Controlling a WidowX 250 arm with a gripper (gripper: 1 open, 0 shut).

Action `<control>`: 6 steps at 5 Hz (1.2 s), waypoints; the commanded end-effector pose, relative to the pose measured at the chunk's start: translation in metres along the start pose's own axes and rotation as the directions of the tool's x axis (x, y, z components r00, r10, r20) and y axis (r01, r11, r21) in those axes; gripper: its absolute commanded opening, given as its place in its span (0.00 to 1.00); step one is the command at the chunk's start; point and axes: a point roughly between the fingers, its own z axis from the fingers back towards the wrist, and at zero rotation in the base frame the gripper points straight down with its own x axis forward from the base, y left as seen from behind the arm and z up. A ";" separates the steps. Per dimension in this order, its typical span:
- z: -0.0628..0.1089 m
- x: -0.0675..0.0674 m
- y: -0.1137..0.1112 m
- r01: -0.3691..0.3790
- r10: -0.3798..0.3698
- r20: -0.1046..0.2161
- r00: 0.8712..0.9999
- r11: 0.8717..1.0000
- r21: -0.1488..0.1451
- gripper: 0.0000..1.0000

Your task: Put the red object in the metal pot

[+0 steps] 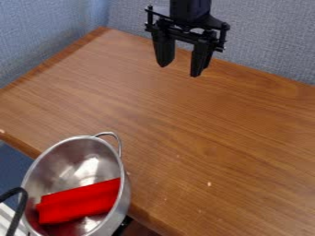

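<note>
The red object lies inside the metal pot, flat against the pot's near side. The pot stands at the table's front left corner, one loop handle pointing toward the table's middle. My gripper hangs far from it, over the far part of the table, pointing straight down. Its two black fingers are spread apart and hold nothing.
The wooden table has its front edge running just past the pot. A blue-grey wall rises behind the table. A dark object shows at the lower left corner, beside the pot.
</note>
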 end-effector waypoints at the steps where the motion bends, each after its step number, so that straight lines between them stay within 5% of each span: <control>1: -0.006 -0.002 0.000 0.002 -0.002 -0.019 1.000 1.000 0.000 1.00; 2: -0.021 -0.031 0.009 0.060 -0.059 -0.057 0.997 0.998 0.031 1.00; 6: -0.054 -0.132 0.055 0.251 -0.249 -0.052 0.967 0.968 0.024 1.00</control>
